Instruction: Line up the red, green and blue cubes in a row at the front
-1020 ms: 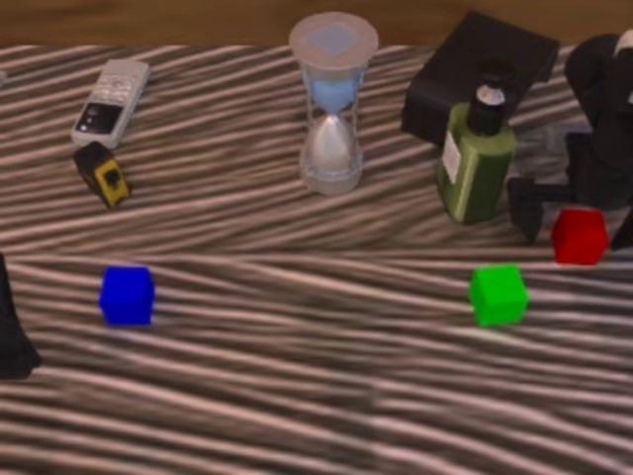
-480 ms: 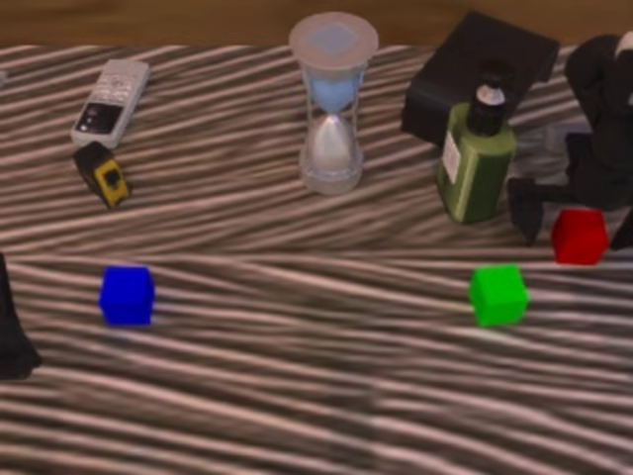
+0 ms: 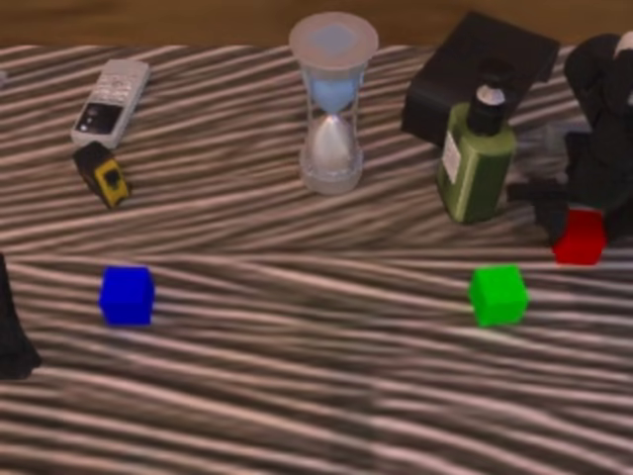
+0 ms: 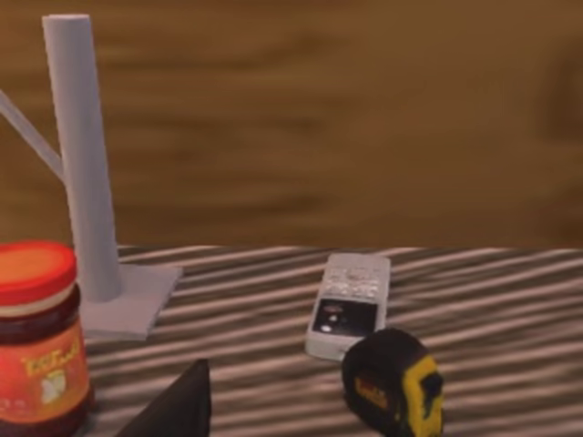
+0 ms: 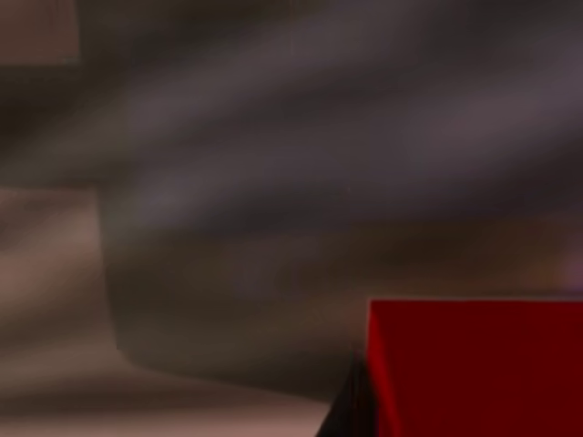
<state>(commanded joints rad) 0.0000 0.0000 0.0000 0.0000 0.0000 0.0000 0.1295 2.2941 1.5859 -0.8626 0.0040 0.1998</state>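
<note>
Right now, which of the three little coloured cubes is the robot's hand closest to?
The red cube: the right hand sits right over it, while the green cube and blue cube stand alone.

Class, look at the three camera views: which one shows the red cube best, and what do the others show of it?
The top view: the red cube appears nearly whole at the table's right, under the right tool, beside the green cube. The right wrist view shows only a close red face. The left wrist view misses it.

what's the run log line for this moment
right gripper: over red cube | left arm: parked, left edge | green cube, blue cube: untouched
</note>
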